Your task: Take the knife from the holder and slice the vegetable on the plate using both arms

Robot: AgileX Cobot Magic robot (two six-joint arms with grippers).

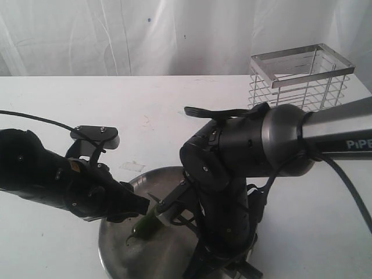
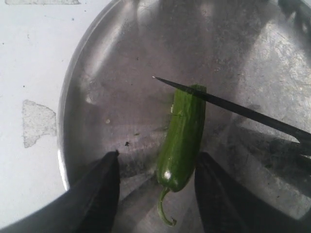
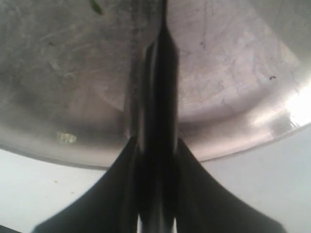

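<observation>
Right claw [image 3: 156, 145] around knife [image 3: 159, 87], blade [image 2: 233, 107] across vegetable [image 2: 182, 141] on plate [image 2: 97, 58].

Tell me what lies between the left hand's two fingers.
The vegetable, lying on the plate, stem end toward the left hand; the knife crosses its far end. The left wrist view shows it.

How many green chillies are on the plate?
1. The chilli lies on the plate, between the left gripper's open jaws, with the knife across its cut end. The arms may hide other bits.
</observation>
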